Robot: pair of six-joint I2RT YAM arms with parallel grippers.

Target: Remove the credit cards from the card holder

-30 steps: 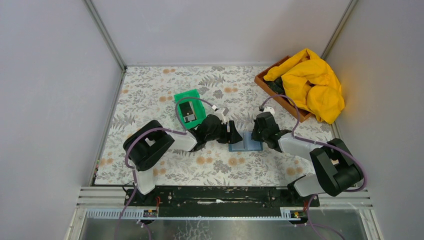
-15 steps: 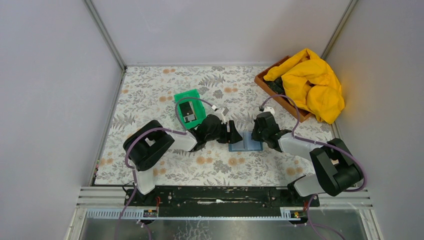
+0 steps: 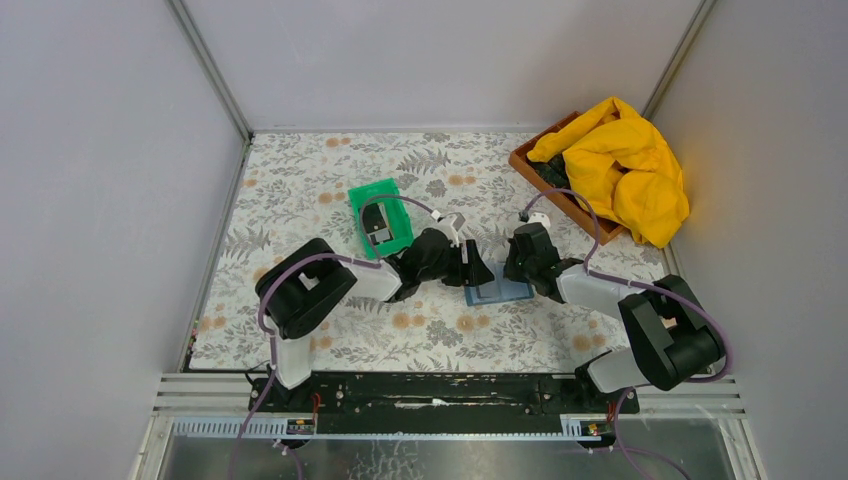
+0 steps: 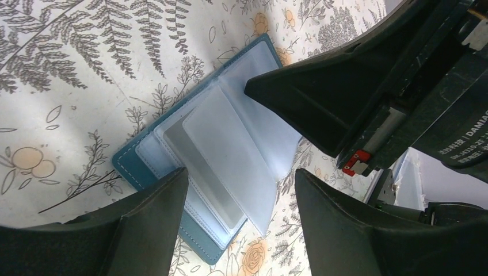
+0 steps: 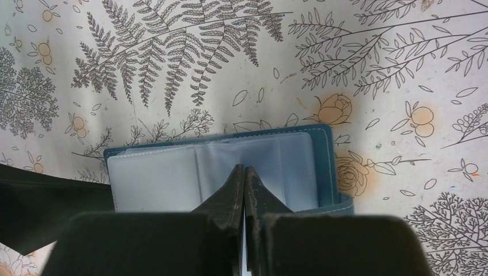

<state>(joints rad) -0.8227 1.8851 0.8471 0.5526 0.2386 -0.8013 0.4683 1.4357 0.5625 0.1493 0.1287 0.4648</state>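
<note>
Holding the open card holder by its edge with my right gripper pinched closed, I spread my left gripper wide over its clear sleeves, ready to pull cards.

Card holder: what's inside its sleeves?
Open card holder shows clear sleeves, seemingly empty; one grey patch is unclear. The shut right pincer and open left pincer hide some edges.
</note>
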